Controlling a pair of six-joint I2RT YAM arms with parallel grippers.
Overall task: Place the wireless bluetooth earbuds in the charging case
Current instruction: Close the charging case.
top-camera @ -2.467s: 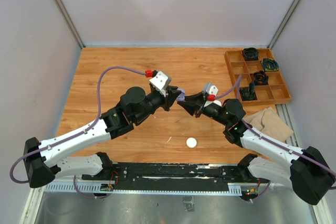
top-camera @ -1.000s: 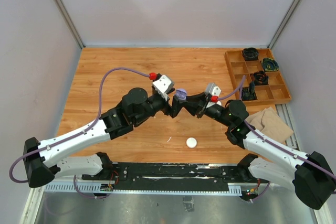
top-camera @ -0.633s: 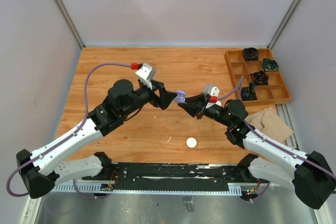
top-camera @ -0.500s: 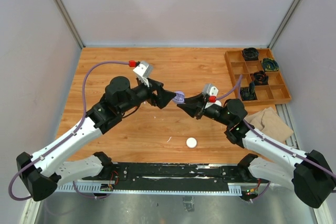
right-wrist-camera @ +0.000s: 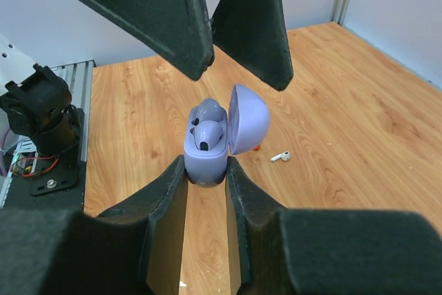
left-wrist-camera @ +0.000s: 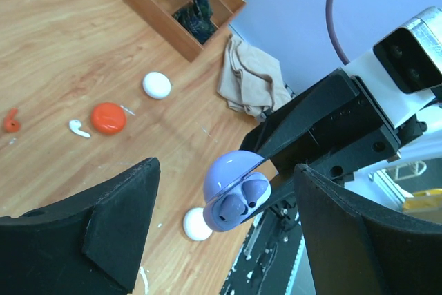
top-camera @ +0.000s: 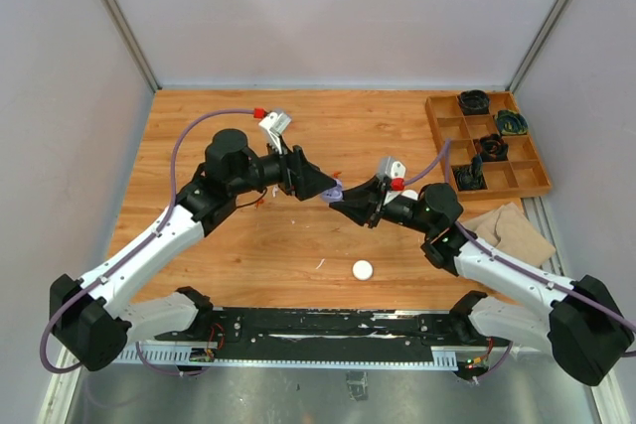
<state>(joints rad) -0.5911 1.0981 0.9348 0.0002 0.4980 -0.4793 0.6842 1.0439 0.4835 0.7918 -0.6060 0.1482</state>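
Since the earlier frame, my left claw [top-camera: 320, 184] has spread wider and come off the charging case [right-wrist-camera: 206, 162]. Its arm has swung left.

1. Case position: held above the table [top-camera: 258, 245] between the two claws, upright in the right wrist view, with its lid [right-wrist-camera: 248, 121] hinged open.
2. Contents: lilac earbuds [right-wrist-camera: 206, 131] sit in the wells.
3. Right claw [top-camera: 350, 206]: closed on the lower half of the case, one finger on each side.
4. Left claw: wide open and holding nothing. The case shows between its fingers, touching neither.
5. On the table: a white earbud [left-wrist-camera: 79, 128] just beside a red puck [left-wrist-camera: 108, 117], with an orange-red earbud [left-wrist-camera: 10, 121] farther along.
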